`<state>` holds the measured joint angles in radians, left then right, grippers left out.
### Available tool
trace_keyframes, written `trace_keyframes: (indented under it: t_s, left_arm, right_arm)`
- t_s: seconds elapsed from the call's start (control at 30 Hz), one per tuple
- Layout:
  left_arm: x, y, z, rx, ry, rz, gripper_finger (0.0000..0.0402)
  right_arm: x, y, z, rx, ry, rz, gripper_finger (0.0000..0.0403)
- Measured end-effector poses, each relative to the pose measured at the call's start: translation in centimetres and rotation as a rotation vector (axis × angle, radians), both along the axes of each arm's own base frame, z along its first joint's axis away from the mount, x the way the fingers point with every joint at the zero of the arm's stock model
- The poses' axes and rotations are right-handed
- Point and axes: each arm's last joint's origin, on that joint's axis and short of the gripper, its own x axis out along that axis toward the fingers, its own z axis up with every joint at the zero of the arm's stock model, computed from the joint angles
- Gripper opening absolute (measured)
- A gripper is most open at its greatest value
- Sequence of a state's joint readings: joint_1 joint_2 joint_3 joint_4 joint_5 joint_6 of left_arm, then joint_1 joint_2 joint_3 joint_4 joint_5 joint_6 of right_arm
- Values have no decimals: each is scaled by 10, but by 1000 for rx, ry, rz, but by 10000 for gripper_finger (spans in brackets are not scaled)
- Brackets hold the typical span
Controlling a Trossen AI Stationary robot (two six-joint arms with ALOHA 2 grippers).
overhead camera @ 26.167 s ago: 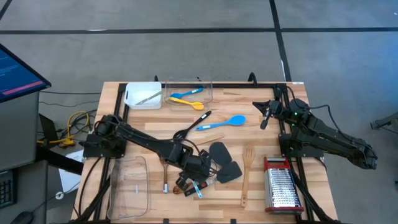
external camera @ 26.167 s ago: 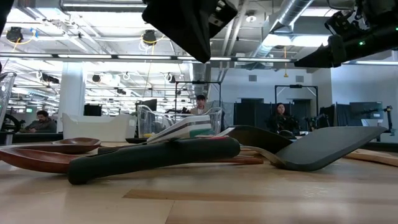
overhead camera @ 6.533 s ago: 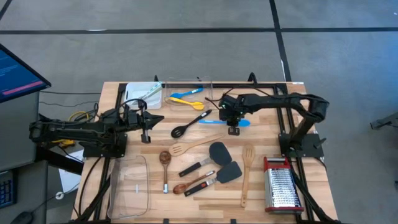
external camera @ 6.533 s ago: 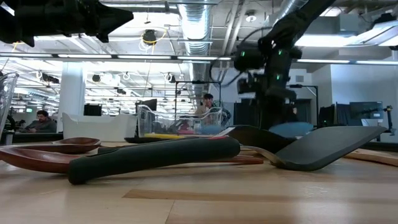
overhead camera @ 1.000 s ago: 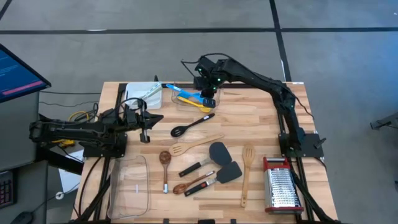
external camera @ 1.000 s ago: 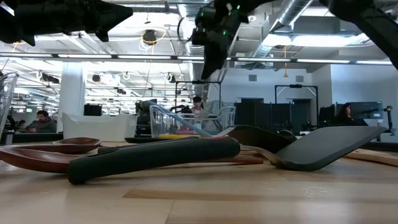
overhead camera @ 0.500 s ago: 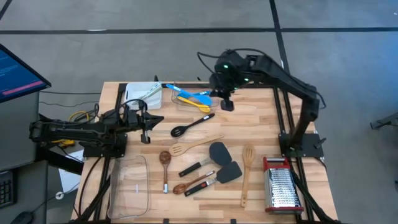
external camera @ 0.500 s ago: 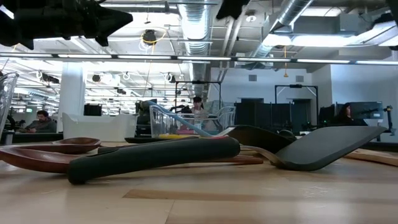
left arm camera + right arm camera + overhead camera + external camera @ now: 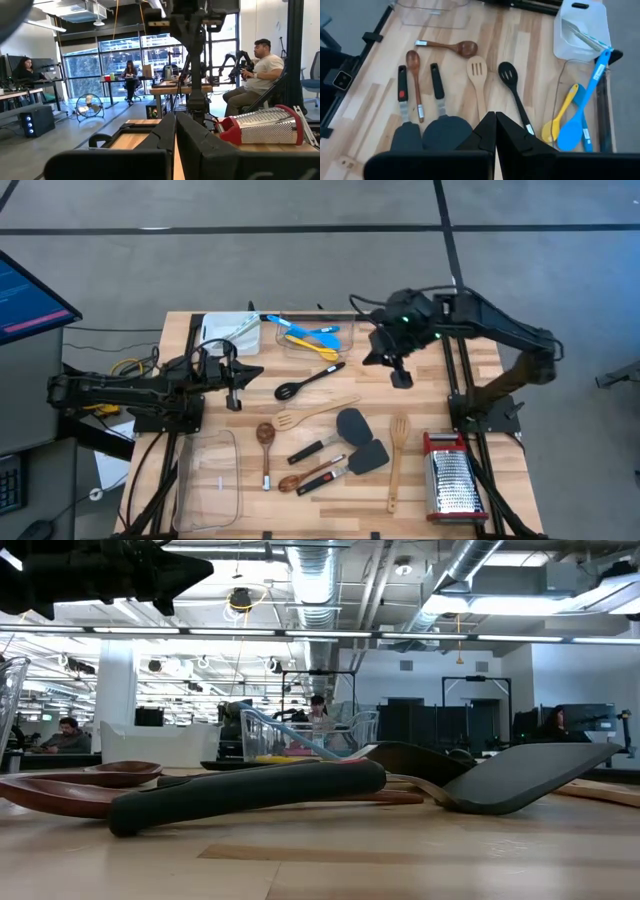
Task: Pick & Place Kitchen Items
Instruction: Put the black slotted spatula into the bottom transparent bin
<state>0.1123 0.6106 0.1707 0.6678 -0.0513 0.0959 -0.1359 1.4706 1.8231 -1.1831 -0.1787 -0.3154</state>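
The right gripper (image 9: 401,378) hovers empty, fingers pressed together, near the black slotted spoon (image 9: 308,379). The left gripper (image 9: 235,398) waits, likewise closed, at the table's (image 9: 420,405) left edge.

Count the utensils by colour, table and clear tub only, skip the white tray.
Blue spoons: 2
Yellow spoon: 1
Black slotted spoon: 1
Wooden utensils: 4
Grey spatulas: 2
Total: 10

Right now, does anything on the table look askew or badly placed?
The long blue spoon looks askew: it lies slantwise in the clear tub, and its handle sticks out over the rim toward the white tray.
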Motion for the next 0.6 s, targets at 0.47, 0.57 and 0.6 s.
trace_keyframes:
  t_s: [0.47, 0.57, 0.6]
  left_arm:
    - [0, 0, 0, 0, 0, 0, 4]
    - [0, 0, 0, 0, -1, 0, 4]
    - [0, 0, 0, 0, -1, 0, 4]
  right_arm:
    - [-73, -15, -118, 135, -94, -267, 0]
    - [-84, -17, -147, 203, -101, -359, 0]
    - [-87, -17, -155, 229, -113, -388, 0]
